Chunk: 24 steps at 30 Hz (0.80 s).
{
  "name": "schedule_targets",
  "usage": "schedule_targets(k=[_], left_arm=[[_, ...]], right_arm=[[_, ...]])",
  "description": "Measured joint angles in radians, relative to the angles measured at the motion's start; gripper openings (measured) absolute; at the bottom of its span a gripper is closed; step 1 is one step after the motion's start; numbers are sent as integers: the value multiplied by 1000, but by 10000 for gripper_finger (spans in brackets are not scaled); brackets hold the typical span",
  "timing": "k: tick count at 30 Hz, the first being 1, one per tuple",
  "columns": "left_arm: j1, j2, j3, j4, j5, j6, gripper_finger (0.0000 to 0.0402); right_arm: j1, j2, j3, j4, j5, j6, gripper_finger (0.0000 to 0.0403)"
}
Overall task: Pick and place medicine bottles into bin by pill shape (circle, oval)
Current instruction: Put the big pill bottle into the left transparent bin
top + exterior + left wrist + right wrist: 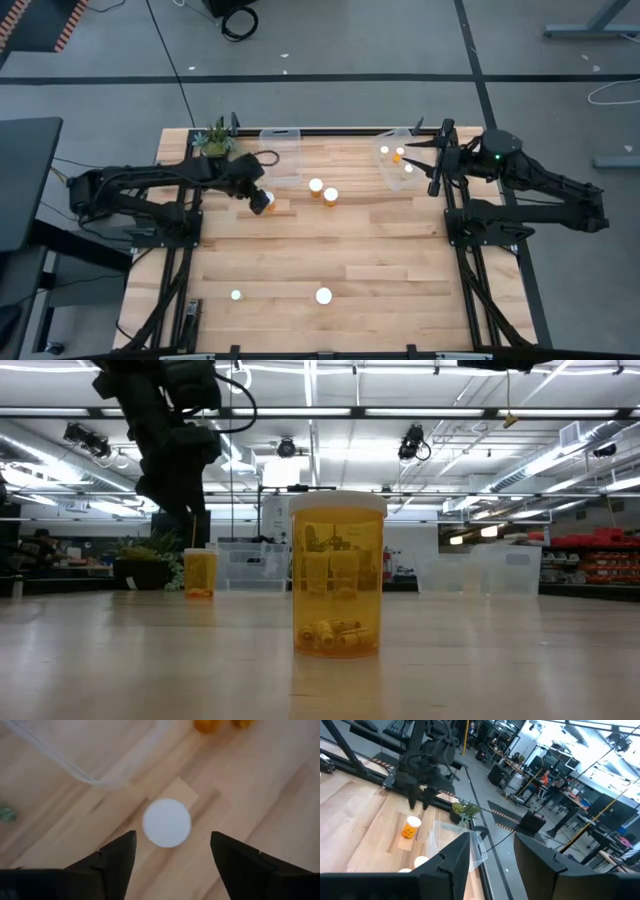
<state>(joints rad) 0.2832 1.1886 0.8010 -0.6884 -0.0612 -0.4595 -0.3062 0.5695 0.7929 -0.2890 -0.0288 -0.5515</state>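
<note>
Step in hand: pick approach. Left pincer hovers wide open, holding nothing, straight above a medicine bottle standing left of centre on the worktop. Next: descend, close on it. Right pincer, also open and empty, waits over the upper-right bin.

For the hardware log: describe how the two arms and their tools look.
Both arms are dark, near-black jointed links on black frame mounts. The left arm's tool ends in two broad, dark, wedge-shaped fingers, and a black cable loops beside its wrist. The right arm's tool has matching dark angular fingers, and a small green light glows near its wrist.
</note>
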Motion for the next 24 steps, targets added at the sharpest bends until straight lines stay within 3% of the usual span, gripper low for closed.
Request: schedule_targets(k=[11,24], left_arm=[[-63,144,87,-133,-8,-1,274],[-61,298,87,-132,-8,-2,310]], right_arm=[[-84,-1,0,-4,-121,35,161],[-85,-1,0,-10,-125,35,161]])
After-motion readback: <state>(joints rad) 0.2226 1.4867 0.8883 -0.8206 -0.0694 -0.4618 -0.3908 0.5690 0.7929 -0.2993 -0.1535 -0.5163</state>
